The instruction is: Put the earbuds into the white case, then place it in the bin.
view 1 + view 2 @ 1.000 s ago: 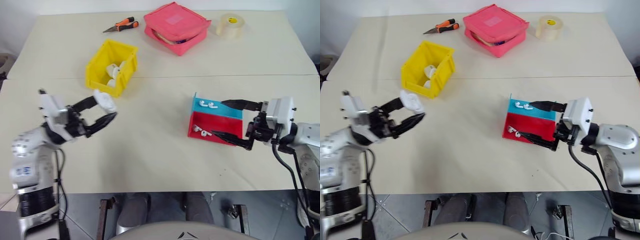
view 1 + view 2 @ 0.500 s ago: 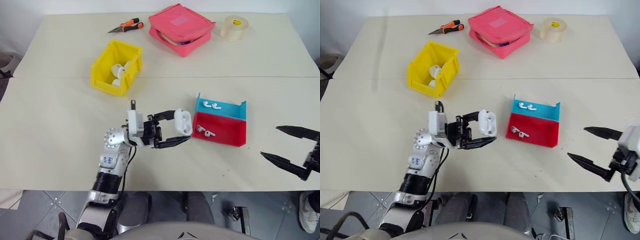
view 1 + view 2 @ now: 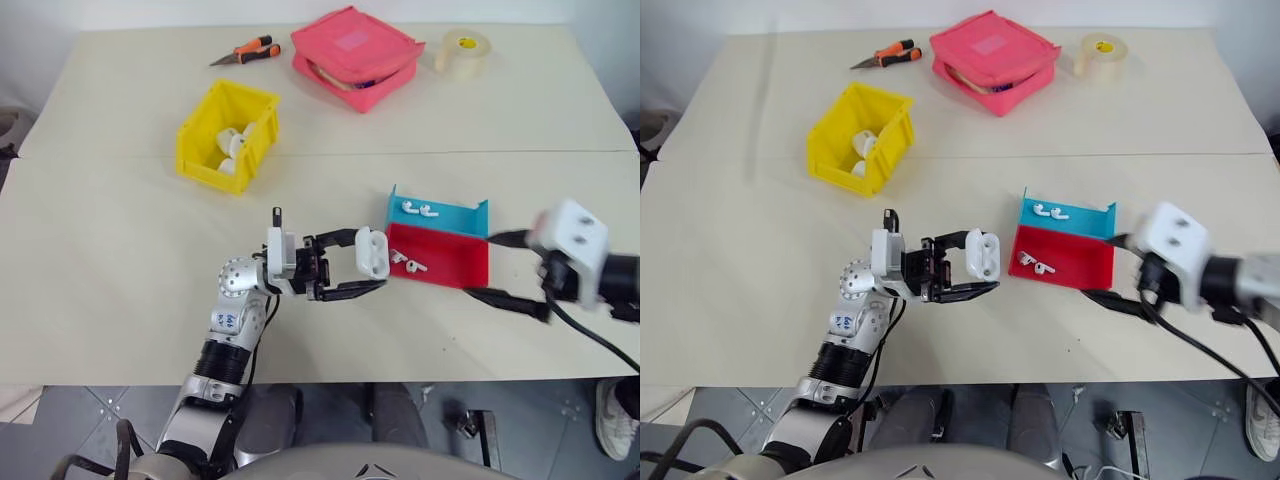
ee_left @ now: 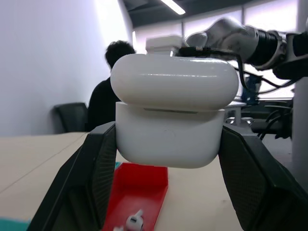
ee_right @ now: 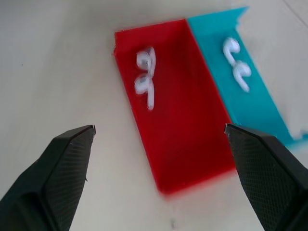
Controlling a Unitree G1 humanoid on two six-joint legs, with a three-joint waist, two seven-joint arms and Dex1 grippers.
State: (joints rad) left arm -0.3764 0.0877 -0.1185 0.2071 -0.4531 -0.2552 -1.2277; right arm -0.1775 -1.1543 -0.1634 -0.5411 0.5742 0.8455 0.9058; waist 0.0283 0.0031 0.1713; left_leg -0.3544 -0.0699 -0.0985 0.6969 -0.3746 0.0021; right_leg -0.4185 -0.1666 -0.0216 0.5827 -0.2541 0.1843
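Barely started tbh: left gripper (image 3: 368, 270) clamped on the white case (image 3: 372, 252), right gripper (image 5: 159, 137) wide open over earbuds (image 5: 145, 76), bin (image 3: 226, 135) untouched.

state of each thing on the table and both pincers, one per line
white case: lid open, held off the table
left pincer: shut on the white case
right pincer: open, holding nothing, over the tray
earbuds: loose, two in the tray's red half, two in its blue half
tray: flat on the table
bin: upright, white items inside
pink pouch: partly unzipped
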